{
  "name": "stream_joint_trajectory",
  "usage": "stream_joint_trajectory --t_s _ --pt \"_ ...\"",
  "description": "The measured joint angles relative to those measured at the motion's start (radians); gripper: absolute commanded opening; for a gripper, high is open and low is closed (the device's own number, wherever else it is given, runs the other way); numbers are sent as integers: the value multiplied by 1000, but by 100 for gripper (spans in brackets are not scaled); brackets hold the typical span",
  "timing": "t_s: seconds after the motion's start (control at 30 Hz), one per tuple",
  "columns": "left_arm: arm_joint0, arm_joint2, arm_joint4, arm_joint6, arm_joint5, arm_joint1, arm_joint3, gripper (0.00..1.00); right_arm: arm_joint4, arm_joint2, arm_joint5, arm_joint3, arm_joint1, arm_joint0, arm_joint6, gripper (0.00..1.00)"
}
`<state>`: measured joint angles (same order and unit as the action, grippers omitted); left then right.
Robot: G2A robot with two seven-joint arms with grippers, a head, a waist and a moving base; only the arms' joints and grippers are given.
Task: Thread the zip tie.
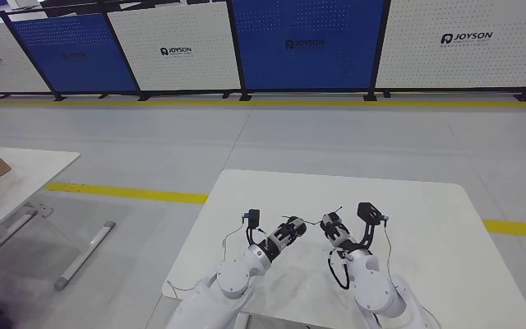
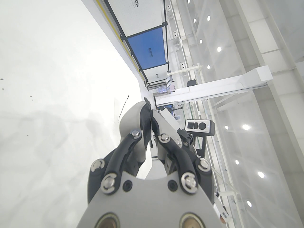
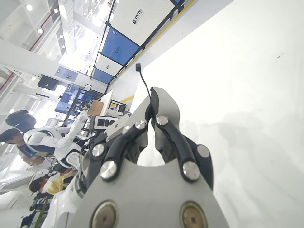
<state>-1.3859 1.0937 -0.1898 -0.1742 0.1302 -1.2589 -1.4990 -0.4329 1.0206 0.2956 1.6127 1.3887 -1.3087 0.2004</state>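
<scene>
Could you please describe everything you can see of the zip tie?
The zip tie is a thin black strap, plastic by its look, ending in a small boxy head. That head end pokes out, slightly curved, beyond the shut fingertips of the right gripper, above the white table. The left gripper pinches a thin black strip, apparently its other end.

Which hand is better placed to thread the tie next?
Probably left: the left hand pinches the zip tie by its strap, while the right hand holds the head end poking out, a steady target.
</scene>
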Motion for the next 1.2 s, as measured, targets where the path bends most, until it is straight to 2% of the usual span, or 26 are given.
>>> stream_joint_trajectory --t_s 1.2 --pt "0 0 0 0 0 0 0 0 -15 11 -19 -16 15 3 -4 0"
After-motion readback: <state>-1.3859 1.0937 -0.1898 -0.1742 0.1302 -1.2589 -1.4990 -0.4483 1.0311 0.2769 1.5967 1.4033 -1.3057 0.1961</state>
